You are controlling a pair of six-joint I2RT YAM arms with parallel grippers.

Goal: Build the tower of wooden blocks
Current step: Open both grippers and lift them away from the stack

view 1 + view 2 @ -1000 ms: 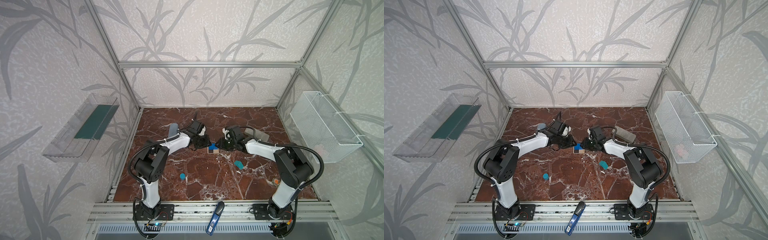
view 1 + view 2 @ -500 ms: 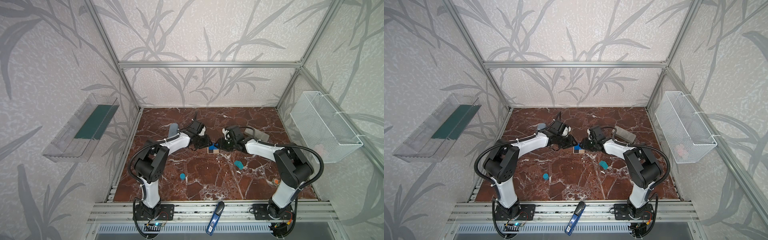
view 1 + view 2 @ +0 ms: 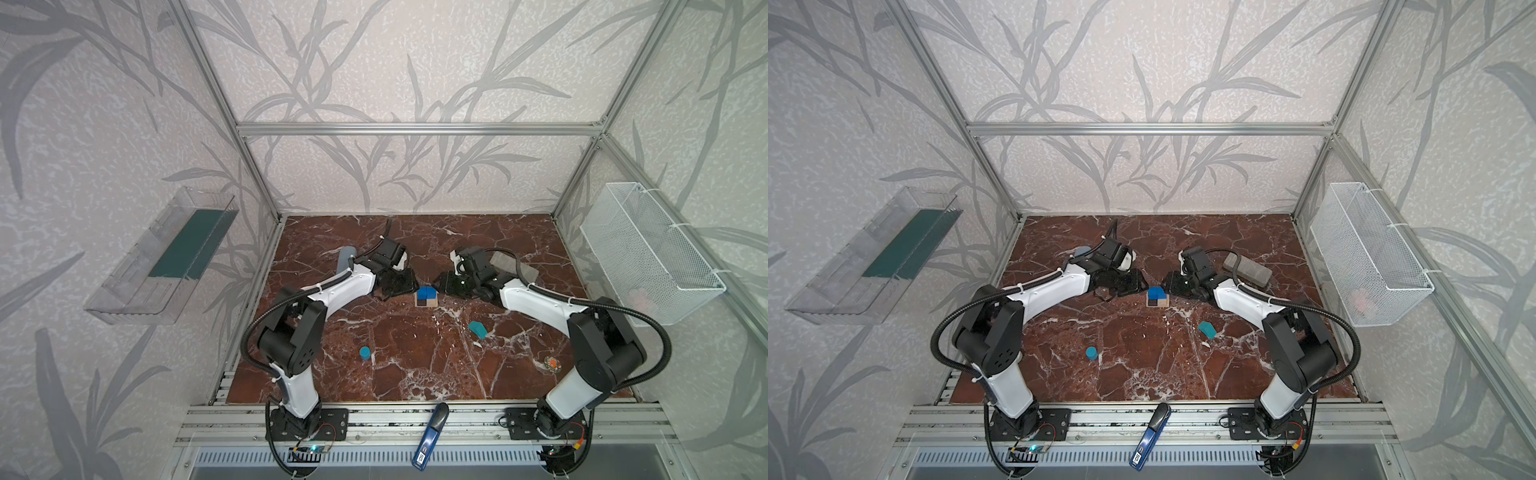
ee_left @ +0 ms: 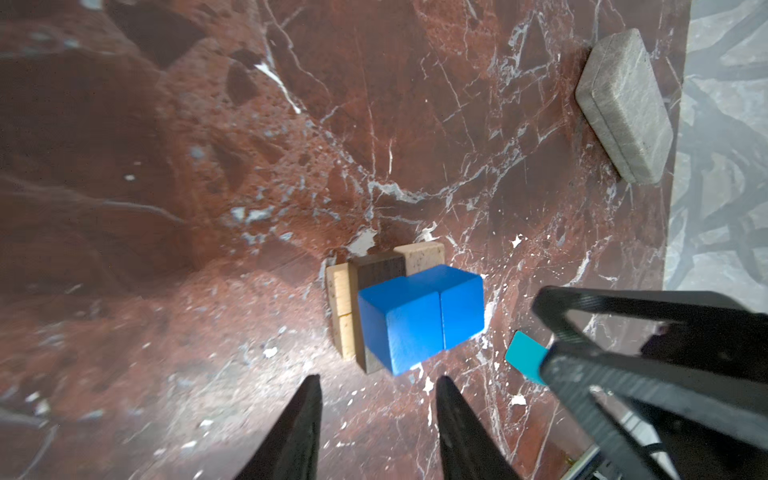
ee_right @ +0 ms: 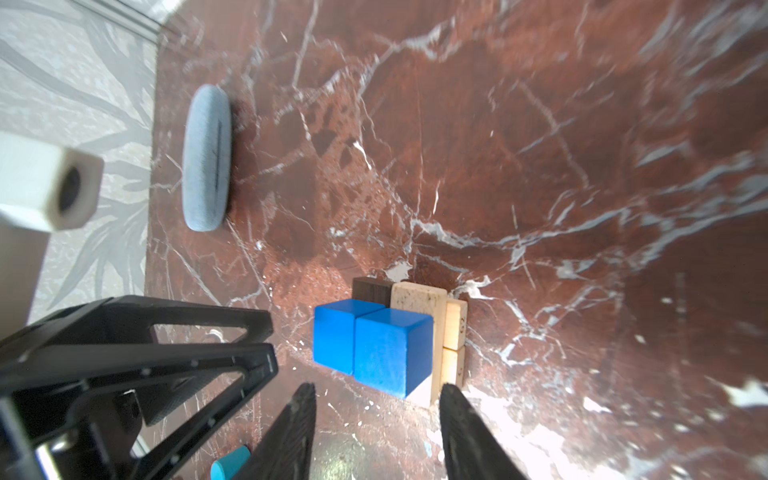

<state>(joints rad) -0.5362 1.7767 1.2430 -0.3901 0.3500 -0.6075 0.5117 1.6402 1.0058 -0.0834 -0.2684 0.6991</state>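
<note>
Two smooth blue cubes (image 4: 419, 320) atop grainy wooden bars (image 4: 343, 307); both jaws parted, empty.

Both top views: bright, even, diffuse light. Soft, faint shadows on bench (image 3: 415, 365). Focus sharp. Frame posts (image 3: 205, 62) splay toward edges, wide-lens stretch.

My left wrist view: white glare on marble beside blue cubes (image 4: 415, 320). Far side dim, murky. My left hand (image 4: 378, 379) close, soft-edged.

My right wrist view: edges smeared, blown-out glare near my right hand (image 5: 377, 386). Cubes crisp.
</note>
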